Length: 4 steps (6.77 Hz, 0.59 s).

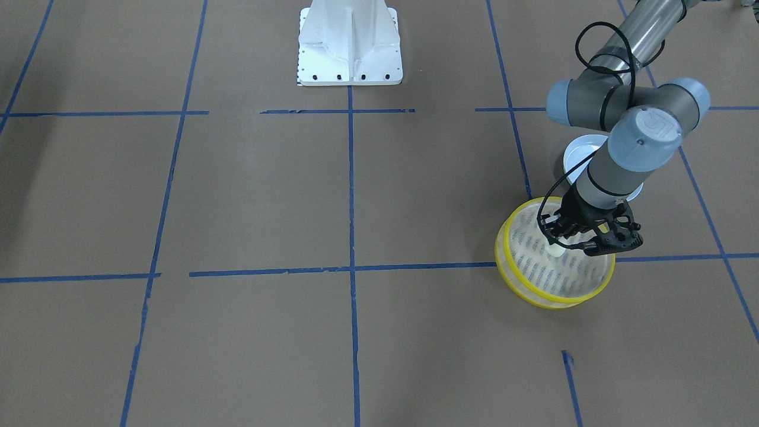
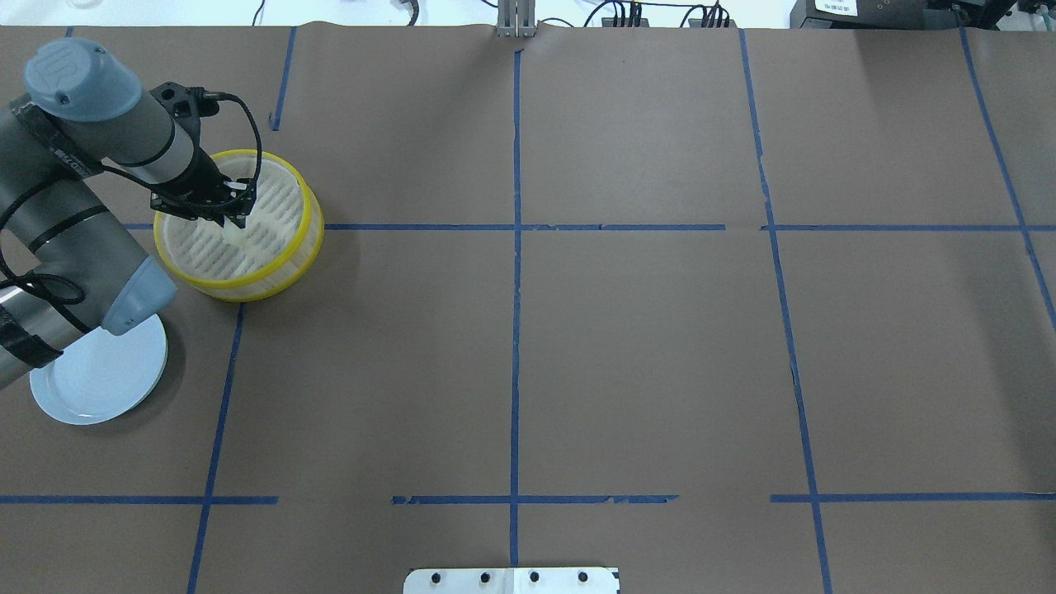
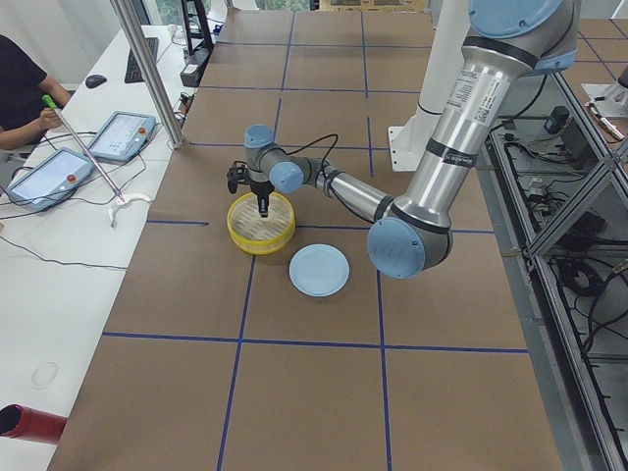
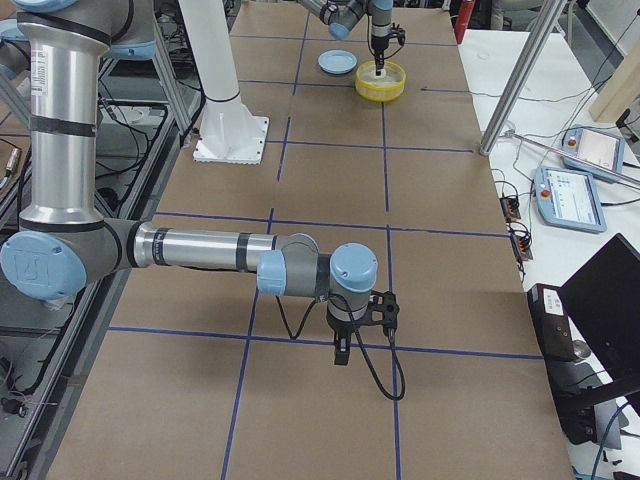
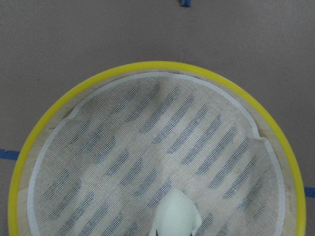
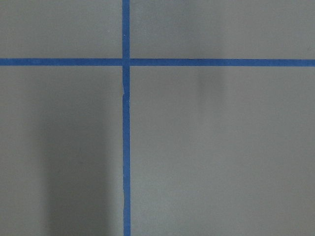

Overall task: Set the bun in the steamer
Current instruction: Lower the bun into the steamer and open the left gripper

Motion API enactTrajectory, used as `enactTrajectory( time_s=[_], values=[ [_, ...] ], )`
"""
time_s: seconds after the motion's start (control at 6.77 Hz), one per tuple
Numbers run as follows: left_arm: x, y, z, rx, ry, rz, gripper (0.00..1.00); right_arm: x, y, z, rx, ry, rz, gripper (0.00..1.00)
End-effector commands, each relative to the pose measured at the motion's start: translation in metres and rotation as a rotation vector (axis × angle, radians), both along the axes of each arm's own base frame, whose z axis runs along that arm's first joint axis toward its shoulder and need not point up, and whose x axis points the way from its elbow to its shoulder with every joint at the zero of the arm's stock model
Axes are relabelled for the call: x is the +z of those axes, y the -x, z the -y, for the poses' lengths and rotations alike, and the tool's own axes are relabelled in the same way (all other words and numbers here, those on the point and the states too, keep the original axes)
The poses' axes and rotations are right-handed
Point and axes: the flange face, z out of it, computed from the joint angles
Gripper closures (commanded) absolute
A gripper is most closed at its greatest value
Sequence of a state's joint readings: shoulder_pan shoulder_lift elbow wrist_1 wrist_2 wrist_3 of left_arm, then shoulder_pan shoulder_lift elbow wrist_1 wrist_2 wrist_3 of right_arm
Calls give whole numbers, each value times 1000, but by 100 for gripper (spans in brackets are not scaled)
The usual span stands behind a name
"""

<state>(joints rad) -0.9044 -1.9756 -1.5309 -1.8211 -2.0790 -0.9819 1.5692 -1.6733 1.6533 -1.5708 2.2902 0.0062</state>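
The steamer (image 1: 536, 296) is a round basket with yellow rims and a slotted whitish floor, at the robot's far left; it also shows in the overhead view (image 2: 247, 293) and fills the left wrist view (image 5: 147, 66). My left gripper (image 1: 572, 244) reaches down inside it and is shut on the small cream-white bun (image 1: 557, 250), held low over the floor near the basket's middle. The bun also shows in the overhead view (image 2: 235, 237) and at the bottom of the left wrist view (image 5: 176, 216). My right gripper (image 4: 340, 350) hangs over bare table far from the steamer; I cannot tell whether it is open.
A pale blue plate (image 2: 99, 379) lies just beside the steamer on the robot's side, partly under the left arm's elbow. The robot's white base (image 1: 350, 47) stands at the table's edge. Blue tape lines cross the brown table.
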Motion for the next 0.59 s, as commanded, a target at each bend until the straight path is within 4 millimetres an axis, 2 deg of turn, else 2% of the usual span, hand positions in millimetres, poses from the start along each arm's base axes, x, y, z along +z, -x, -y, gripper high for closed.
enactTrajectory(
  time_s=[0.0,0.3,0.44],
  values=[
    [9,-4,3,-12,-18,14,52,0,0,0,0,0,0,0],
    [8,-4,3,-11,-20,13,0,0,0,0,0,0,0,0],
    [5,-3,2,-11,-26,8,0,-1,0,1,0,-2,0,0]
  ],
)
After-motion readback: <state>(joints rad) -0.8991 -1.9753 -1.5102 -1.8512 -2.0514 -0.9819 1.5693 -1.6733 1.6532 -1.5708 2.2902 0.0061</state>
